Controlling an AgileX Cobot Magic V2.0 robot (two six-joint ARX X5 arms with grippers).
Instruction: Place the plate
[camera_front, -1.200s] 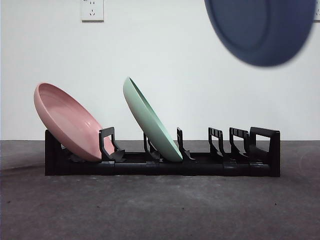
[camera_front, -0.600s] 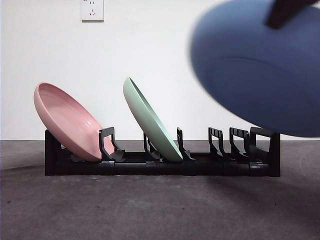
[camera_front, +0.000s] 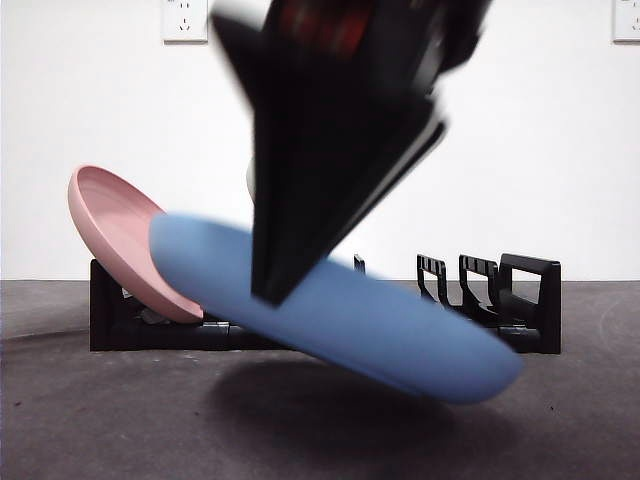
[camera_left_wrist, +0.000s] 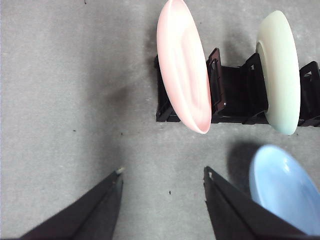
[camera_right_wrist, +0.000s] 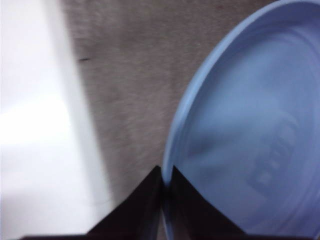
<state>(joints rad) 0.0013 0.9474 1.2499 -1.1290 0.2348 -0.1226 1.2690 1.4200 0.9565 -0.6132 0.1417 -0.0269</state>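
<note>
No brand or readable writing shows on any plate; only a faint moulded mark, too blurred to read, sits in the well of the blue plate (camera_right_wrist: 250, 150). In the front view that plate (camera_front: 340, 305) fills the lower middle of the frame, smooth and matte, tilted with its left edge higher and its right edge low above the grey table (camera_front: 100, 420), where it casts a dark shadow. The right gripper (camera_front: 290, 280) comes down from the top centre, big, black and blurred, tapering to a wedge on the plate's rim; in the right wrist view its two jaws (camera_right_wrist: 163, 175) are pinched together on the rim. Behind, the black slotted rack (camera_front: 500, 300) holds a glossy pink plate (camera_front: 105, 225) leaning at the left; the left wrist view also shows a pale green plate (camera_left_wrist: 280, 70) standing in a further slot, upper right of that frame. The left gripper (camera_left_wrist: 162, 175) hangs over bare speckled table with its jaws half open and nothing between them. A white wall socket (camera_front: 185, 20) sits at the upper left.
</note>
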